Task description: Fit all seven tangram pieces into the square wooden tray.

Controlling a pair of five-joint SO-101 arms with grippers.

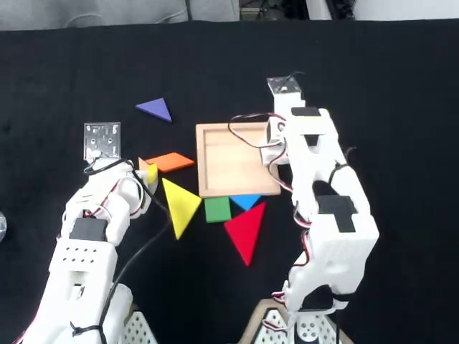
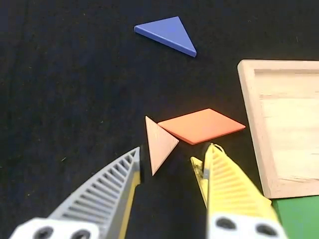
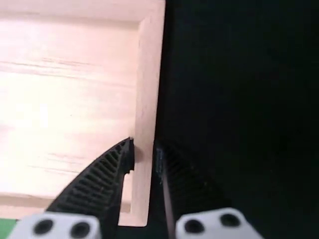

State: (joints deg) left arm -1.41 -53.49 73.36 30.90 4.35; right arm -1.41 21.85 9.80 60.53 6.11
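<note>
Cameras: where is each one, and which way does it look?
High view: fixed above the table, looking down on both arms and the wooden tray.
Left wrist view: on the left arm, looking past the open left gripper at the orange piece.
Right wrist view: on the right arm, looking past the right gripper, clamped on the tray's wall.
Shared: the tray appears in all three.

The square wooden tray point(image 1: 237, 127) sits mid-table. Left of it lies the orange parallelogram point(image 1: 171, 162), with a pale wooden triangle point(image 2: 158, 143) just beside its left end and the purple triangle point(image 1: 155, 110) farther back and to the left. The green square point(image 1: 217, 209) and small blue triangle point(image 1: 246, 201) lie against the tray's near edge. The yellow triangle point(image 1: 181, 205) lies left of them and the red triangle point(image 1: 246, 229) nearer.
</note>
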